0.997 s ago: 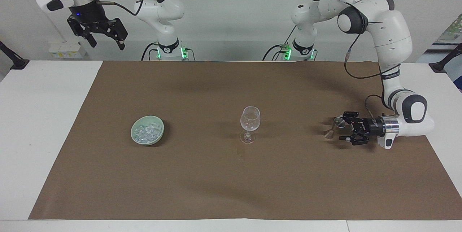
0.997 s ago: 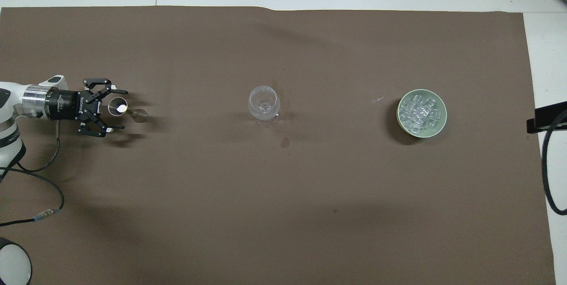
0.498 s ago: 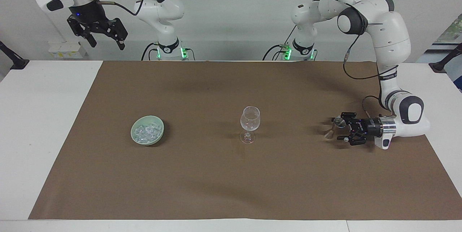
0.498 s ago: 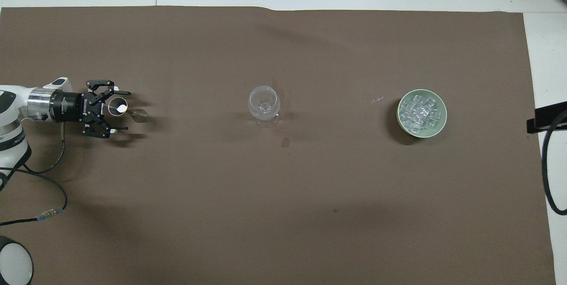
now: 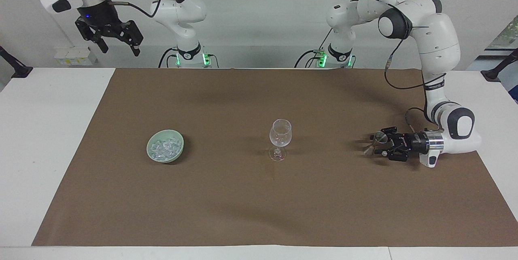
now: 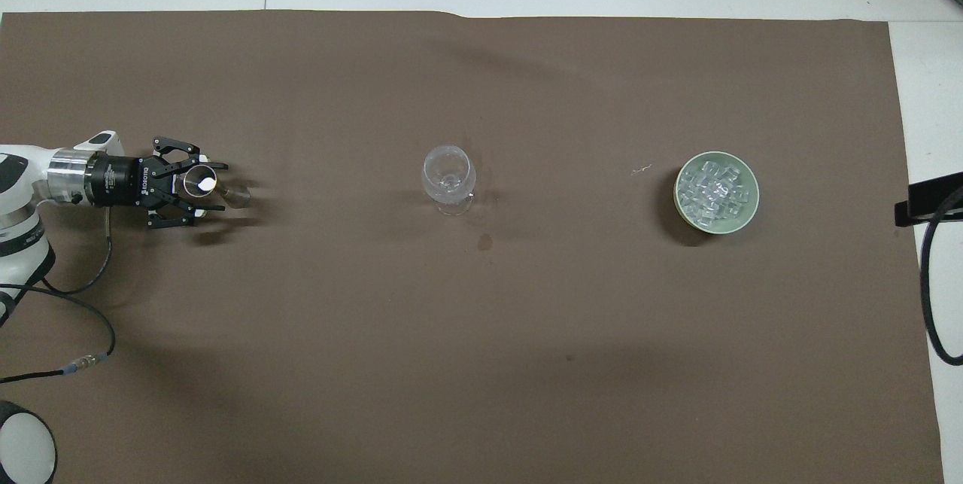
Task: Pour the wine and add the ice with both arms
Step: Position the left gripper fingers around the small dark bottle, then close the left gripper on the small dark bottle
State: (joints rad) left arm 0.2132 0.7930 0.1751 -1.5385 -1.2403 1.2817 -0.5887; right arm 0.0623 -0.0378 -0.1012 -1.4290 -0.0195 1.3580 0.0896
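Observation:
A clear stemmed glass (image 5: 280, 136) (image 6: 448, 179) stands upright mid-table. Toward the right arm's end sits a pale green bowl (image 5: 179, 146) (image 6: 751, 202) filled with ice (image 5: 164, 147) (image 6: 713, 189). Toward the left arm's end, my left gripper (image 5: 376, 144) (image 6: 214, 185) lies low and level, its fingers closing around a small metal jigger (image 5: 379, 136) (image 6: 199, 183) standing on the mat. Whether that jigger holds wine I cannot tell. My right gripper (image 5: 120, 49) waits high above the table edge beside its base, open and empty, outside the overhead view.
A brown mat (image 5: 259, 203) (image 6: 481, 363) covers most of the white table, with a small dark stain (image 6: 485, 243) near the stemmed glass. The left arm's black cable (image 6: 75, 363) loops over the mat. A black clamp (image 6: 929, 198) sticks in at the right arm's end.
The left gripper's fingers have drawn in partway from wide open around the small jigger. The right arm has stayed in place.

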